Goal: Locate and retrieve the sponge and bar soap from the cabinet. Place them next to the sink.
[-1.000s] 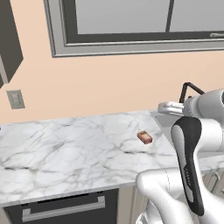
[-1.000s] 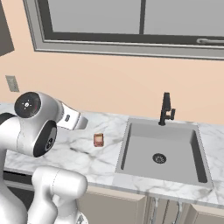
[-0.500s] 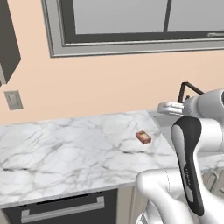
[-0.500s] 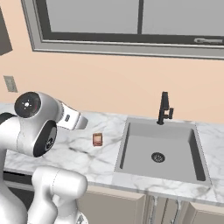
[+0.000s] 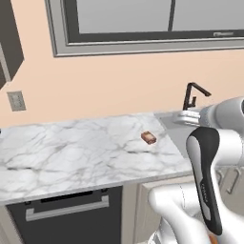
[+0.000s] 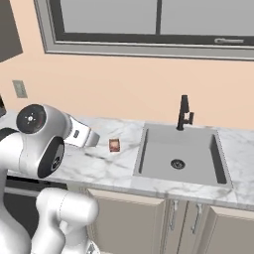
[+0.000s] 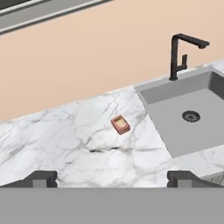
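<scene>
A: What's changed over the last second?
B: The view has drawn back from the counter; the base is driving; the soap [image 7: 120,124] hasn't moved, lying on the counter [image 7: 65,140] just left of the sink [image 7: 192,116].
A: And the gripper [image 7: 112,178]?
B: Jaws wide apart, empty; sponge yet to fetch.

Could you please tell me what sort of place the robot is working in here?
It looks like a home kitchen. A steel sink with a black faucet is set into a marble counter under a wide window, and a small bar of soap lies on the counter beside the sink.
</scene>
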Controlling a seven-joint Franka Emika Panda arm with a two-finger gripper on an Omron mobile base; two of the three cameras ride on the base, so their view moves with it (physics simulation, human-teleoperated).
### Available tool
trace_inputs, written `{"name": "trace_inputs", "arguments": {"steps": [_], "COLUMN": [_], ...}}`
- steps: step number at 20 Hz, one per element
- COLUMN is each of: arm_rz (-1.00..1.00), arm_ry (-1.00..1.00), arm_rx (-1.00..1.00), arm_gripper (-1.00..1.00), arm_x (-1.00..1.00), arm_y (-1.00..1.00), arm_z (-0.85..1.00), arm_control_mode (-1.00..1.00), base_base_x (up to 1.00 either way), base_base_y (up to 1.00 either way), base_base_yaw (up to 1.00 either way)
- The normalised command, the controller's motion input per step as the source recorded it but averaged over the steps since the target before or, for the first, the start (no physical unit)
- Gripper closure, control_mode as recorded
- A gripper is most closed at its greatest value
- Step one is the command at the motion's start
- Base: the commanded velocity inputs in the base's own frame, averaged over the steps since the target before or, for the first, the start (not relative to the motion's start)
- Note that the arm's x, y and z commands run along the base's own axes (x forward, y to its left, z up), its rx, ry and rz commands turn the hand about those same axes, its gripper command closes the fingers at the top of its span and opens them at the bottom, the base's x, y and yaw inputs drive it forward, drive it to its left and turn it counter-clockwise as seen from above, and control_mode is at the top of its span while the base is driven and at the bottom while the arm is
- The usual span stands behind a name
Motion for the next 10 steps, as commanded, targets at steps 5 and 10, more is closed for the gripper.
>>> {"name": "trace_inputs", "arguments": {"steps": [5,10], "arm_rz": [0.00,0.00], "arm_ry": [0.00,0.00], "arm_rx": [0.00,0.00], "arm_gripper": [-1.00,-1.00], "arm_x": [0.00,0.00], "arm_y": [0.00,0.00], "arm_z": [0.00,0.00], "arm_control_mode": [1.00,1.00], "base_base_x": [-0.37,-0.48], "base_base_y": [0.00,0.04], "base_base_yaw": [0.00,0.00]}}
